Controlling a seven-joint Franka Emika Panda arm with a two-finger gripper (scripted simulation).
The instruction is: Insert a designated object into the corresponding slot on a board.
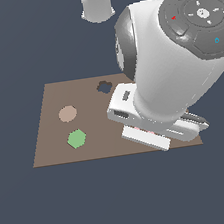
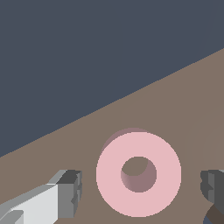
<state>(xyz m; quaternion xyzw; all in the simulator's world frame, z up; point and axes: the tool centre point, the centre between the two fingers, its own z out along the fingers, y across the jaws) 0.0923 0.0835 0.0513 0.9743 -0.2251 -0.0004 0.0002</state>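
The pink ring lies flat on the brown board, near the board's edge, with brown showing through its centre hole. My gripper is open and straddles the ring. One fingertip and the other stand on either side of it, each with a small gap. Part of a navy slot shows at the wrist view's lower right corner. In the exterior view the arm's hand hangs low over the board's right part and hides the ring.
A dark flower-shaped hole is near the board's far edge. A tan disc and a green hexagon lie on the board's left part. The robot's base stands behind the board.
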